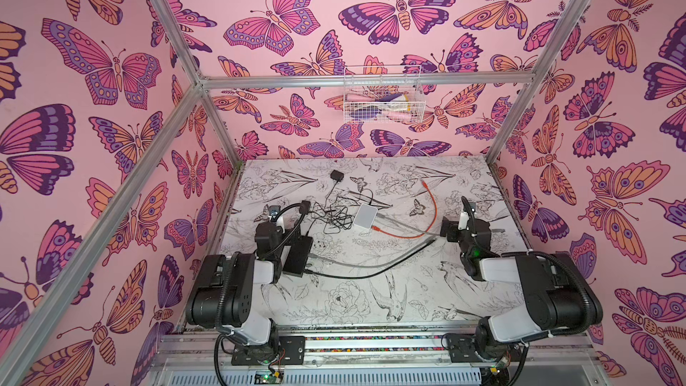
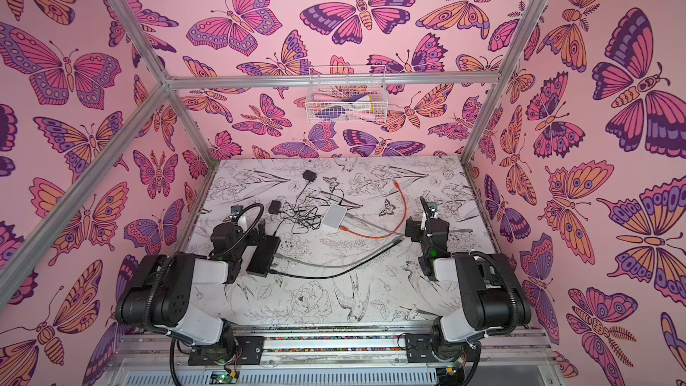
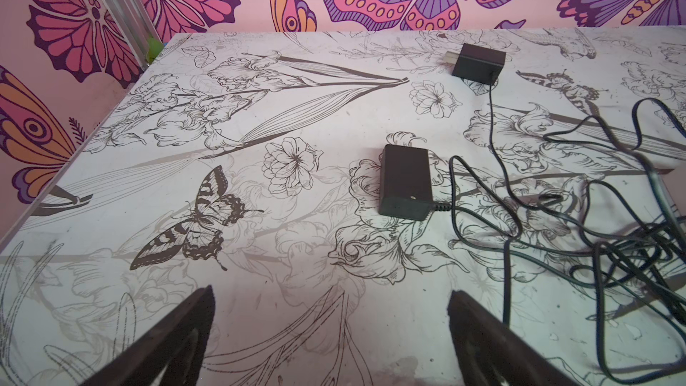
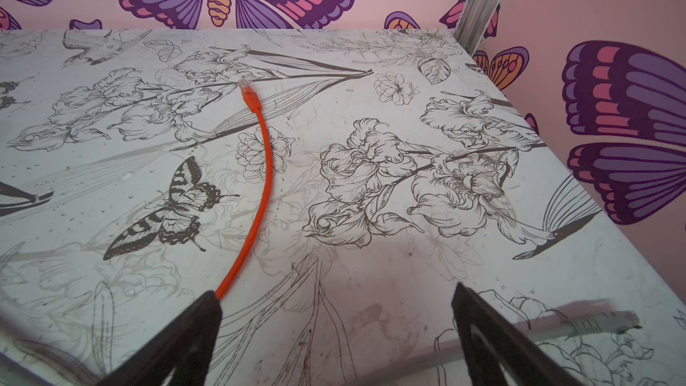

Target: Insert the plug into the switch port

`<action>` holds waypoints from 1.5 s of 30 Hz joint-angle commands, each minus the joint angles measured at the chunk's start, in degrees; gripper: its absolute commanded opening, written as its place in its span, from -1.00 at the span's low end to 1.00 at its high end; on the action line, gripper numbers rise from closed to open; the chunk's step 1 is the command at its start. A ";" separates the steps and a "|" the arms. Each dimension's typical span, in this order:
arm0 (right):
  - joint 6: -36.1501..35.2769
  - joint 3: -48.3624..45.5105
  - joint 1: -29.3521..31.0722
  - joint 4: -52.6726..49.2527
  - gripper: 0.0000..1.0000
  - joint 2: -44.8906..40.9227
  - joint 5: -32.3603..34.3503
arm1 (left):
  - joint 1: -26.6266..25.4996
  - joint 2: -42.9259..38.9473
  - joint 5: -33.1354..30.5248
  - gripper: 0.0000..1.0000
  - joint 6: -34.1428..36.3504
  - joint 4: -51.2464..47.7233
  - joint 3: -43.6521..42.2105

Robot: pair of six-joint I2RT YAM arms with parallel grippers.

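Looking over the worktop (image 1: 371,291), we think the job is right at its start. The left jaws stand wide open and hold nothing; only bare worktop shows between them. The right jaws stand wide open too and hold nothing. The orange cable (image 4: 260,180) passes just beside one tip of the right jaws, but nothing pinches it.

The white box (image 1: 365,216), which we take for the switch, lies in the middle of the worktop. One orange plug (image 1: 376,228) lies right at its near edge. We cannot tell if that plug sits in a hole or just lies beside the box. The other orange plug (image 4: 248,94) lies loose, well apart from the box, toward the back of the worktop. A grey plug (image 4: 608,323) lies loose near the right jaws.

A black box (image 1: 297,254) lies by the left arm (image 1: 230,291), with a grey wire (image 1: 371,265) and a black wire (image 1: 363,277) coming out of it.

So, as we see it, all is left to do: pick up a loose plug, bring it to the switch, line it up with a hole and push it in.
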 commanded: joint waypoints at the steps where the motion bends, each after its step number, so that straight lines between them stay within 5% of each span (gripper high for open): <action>1: 0.33 1.24 -0.52 -0.46 0.97 -0.81 -0.44 | 0.04 -0.84 0.64 0.99 0.41 0.74 0.27; 45: 0.33 1.28 -0.50 -0.53 0.97 -0.83 -0.44 | 0.49 -0.86 1.34 0.99 0.18 0.44 0.41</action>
